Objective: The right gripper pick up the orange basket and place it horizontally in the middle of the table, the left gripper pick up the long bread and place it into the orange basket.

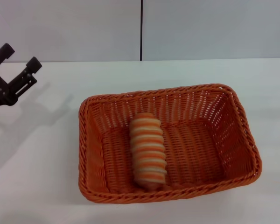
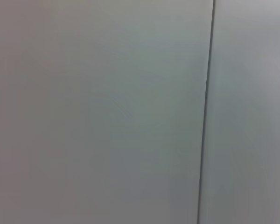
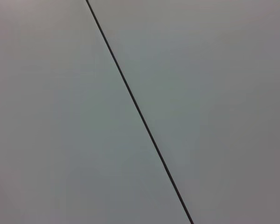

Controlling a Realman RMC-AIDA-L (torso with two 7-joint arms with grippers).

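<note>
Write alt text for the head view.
A striped long bread lies inside the orange basket on the white table. The left tool hangs open and empty above the table's far left. The right tool is out of view.

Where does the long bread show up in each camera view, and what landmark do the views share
Head view: the long bread lies inside the orange basket, left of its middle, running near to far.
Left wrist view: not in it, only wall.
Right wrist view: not in it, only wall.
Shared landmark: the dark wall seam.
</note>
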